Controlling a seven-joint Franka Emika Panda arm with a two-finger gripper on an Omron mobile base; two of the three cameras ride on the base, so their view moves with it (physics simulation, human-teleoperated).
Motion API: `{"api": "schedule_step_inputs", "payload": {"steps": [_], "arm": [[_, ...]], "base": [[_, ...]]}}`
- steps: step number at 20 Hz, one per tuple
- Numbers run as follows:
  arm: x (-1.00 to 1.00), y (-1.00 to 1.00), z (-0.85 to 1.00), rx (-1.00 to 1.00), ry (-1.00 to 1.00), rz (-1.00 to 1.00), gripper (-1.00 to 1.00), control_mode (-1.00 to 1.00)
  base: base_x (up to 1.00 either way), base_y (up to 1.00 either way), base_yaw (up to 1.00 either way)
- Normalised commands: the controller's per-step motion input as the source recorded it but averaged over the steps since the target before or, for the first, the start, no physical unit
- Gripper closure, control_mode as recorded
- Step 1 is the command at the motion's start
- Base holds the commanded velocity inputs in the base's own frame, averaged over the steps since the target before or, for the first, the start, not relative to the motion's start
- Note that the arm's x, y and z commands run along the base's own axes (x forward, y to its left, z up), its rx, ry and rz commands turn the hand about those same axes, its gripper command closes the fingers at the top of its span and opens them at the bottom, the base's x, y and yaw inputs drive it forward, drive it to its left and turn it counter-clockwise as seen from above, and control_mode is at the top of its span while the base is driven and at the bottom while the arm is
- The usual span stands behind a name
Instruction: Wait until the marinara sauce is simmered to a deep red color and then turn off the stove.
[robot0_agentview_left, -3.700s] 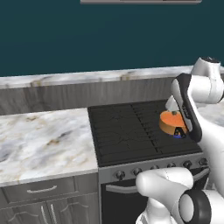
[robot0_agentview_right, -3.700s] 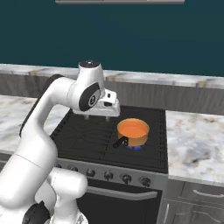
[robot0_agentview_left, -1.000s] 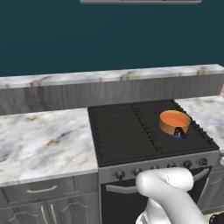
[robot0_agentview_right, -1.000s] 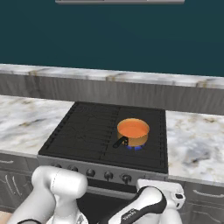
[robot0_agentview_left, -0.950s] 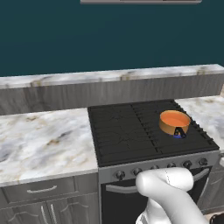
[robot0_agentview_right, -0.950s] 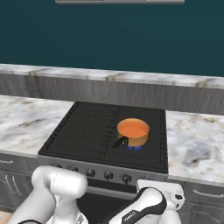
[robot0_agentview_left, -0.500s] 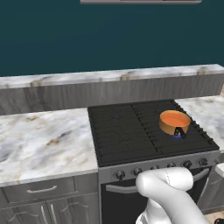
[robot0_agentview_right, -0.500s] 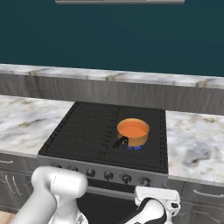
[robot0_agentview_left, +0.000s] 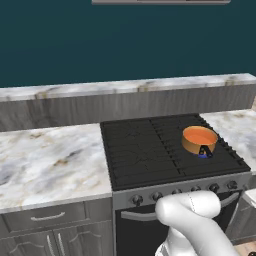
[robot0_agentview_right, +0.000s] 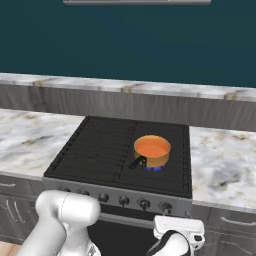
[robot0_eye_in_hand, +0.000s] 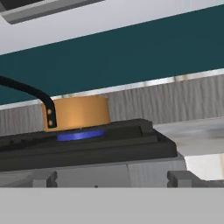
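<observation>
Marinara sauce (robot0_agentview_right: 152, 146) reads orange, flame (robot0_eye_in_hand: 81, 135) lit; gripper (robot0_eye_in_hand: 111, 179) spread wide, empty, should wait, then line up with knob (robot0_agentview_right: 166, 207).

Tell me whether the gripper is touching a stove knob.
Cannot tell. In the hand view two fingertips sit low, spread apart, but no knob shows clearly there; the right base view shows the hand below the knob row.

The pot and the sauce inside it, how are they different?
The pot is copper-tan with a solid wall; the marinara sauce is a smooth orange-red liquid. The pot has a short dark handle sticking out toward the front; the sauce is just a flat disc with nothing sticking out. The pot sits over a blue flame on the stove; the sauce rests inside the pot. Both are round.
</observation>
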Motion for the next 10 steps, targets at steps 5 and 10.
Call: {"api": "schedule_step_inputs", "payload": {"steps": [5,10], "arm": [[0.03,0.06,-0.03,0.00,-0.01,-0.14,-1.00,-1.00],[0.00,0.04,0.00,0.00,-0.01,-0.16,-1.00,-1.00]], "base": [[0.00,0.00,0.00],[0.00,0.00,0.00]]}}
